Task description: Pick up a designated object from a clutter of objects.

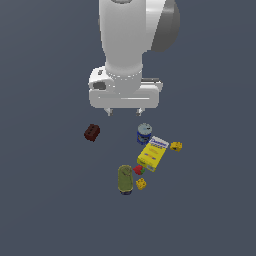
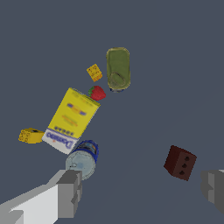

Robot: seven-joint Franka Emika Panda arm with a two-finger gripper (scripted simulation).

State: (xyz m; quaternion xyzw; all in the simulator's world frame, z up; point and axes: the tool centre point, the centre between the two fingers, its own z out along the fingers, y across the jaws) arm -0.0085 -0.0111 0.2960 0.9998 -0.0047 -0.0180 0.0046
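The designated object, an olive-green cylinder (image 1: 125,179) (image 2: 118,68), lies on the floor at the near end of the clutter of objects. Beside it are a red-and-green strawberry (image 1: 139,170) (image 2: 97,92) and a yellow brick (image 1: 141,184) (image 2: 94,72). My gripper (image 1: 125,113) (image 2: 142,190) hangs high above the floor, behind the clutter and well short of the cylinder. Its two grey fingers (image 2: 70,193) stand far apart with nothing between them.
A flat yellow box (image 1: 152,153) (image 2: 72,119) lies next to a blue can (image 1: 144,133) (image 2: 82,159). A second yellow brick (image 1: 176,146) (image 2: 31,135) sits at the exterior view's right. A dark red-brown brick (image 1: 92,132) (image 2: 180,162) lies apart at the left.
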